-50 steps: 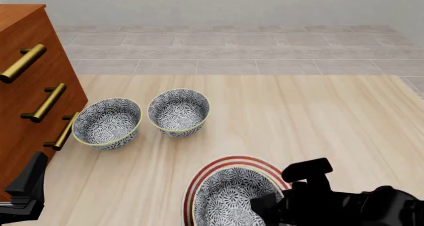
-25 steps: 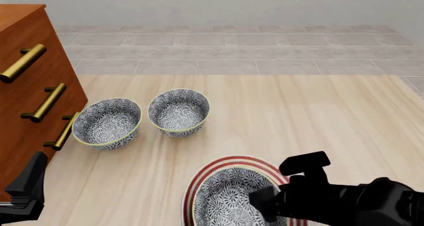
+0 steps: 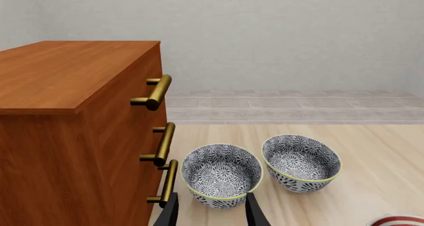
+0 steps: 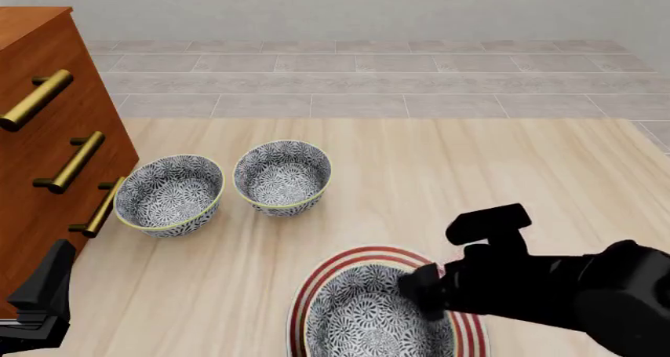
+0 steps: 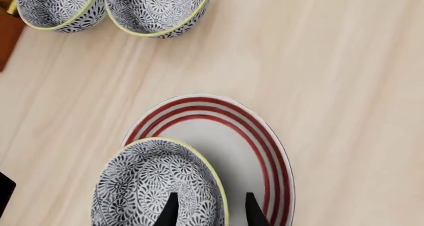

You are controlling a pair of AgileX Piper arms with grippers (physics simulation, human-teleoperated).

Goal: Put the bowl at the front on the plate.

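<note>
On the plate [image 5: 265, 151] at near centre, sitting toward its left side, bowl [image 5: 156, 186] apparently released, right gripper [image 5: 208, 211] straddling its rim with fingers apart, left gripper [image 3: 212, 213] idling open.

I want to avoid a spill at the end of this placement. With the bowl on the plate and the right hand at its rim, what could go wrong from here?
The right hand straddles the bowl's rim, so pulling away sideways could drag or tip it. The bowl sits off-centre on the plate, toward one edge; a nudge might slide it off.
</note>
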